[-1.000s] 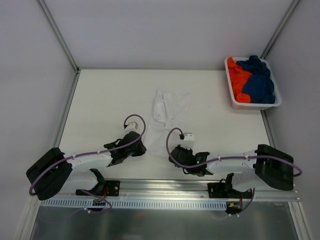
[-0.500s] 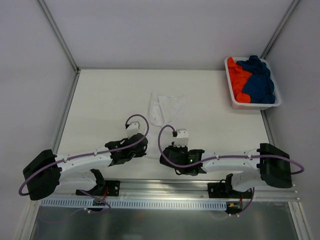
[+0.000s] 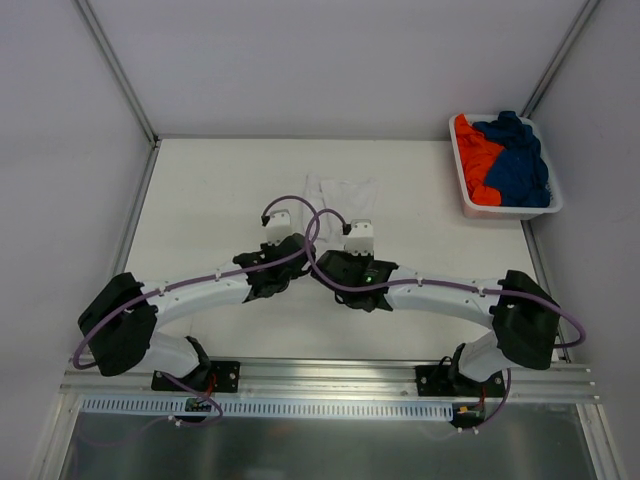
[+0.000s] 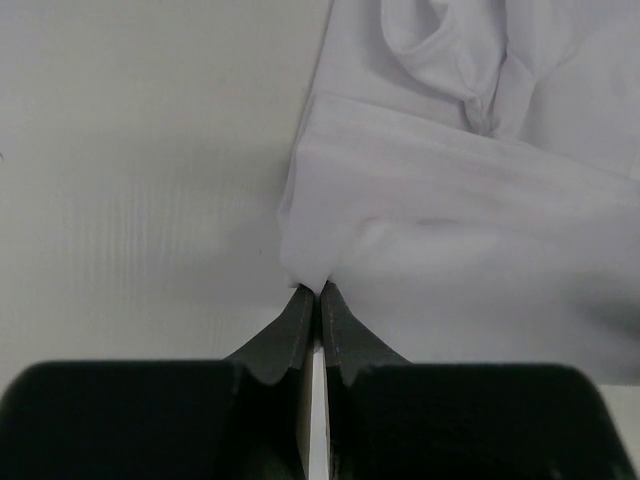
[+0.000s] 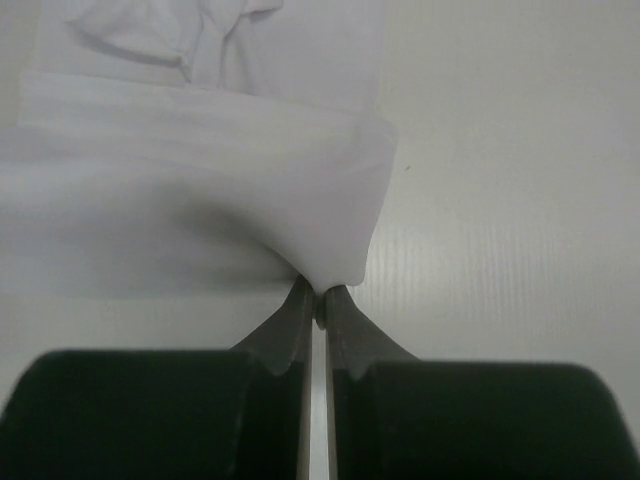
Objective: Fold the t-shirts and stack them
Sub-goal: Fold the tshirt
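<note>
The white t-shirt (image 3: 343,198) lies folded narrow at the table's middle, its near part doubled back toward the far part. My left gripper (image 3: 297,238) is shut on its near left corner (image 4: 305,262). My right gripper (image 3: 335,240) is shut on its near right corner (image 5: 345,255). Both hold the hem lifted over the shirt (image 4: 470,210) (image 5: 180,200). The orange t-shirt (image 3: 474,160) and the dark blue t-shirt (image 3: 518,165) lie crumpled in the white basket (image 3: 508,211) at the far right.
The two arms come close together at mid table, with purple cables looping above the wrists. A metal rail (image 3: 330,375) runs along the near edge. Walls enclose the table on three sides.
Both grippers have moved away from the near edge toward the far side, carrying the shirt's near hem with them, so the visible shirt has become much shorter.
</note>
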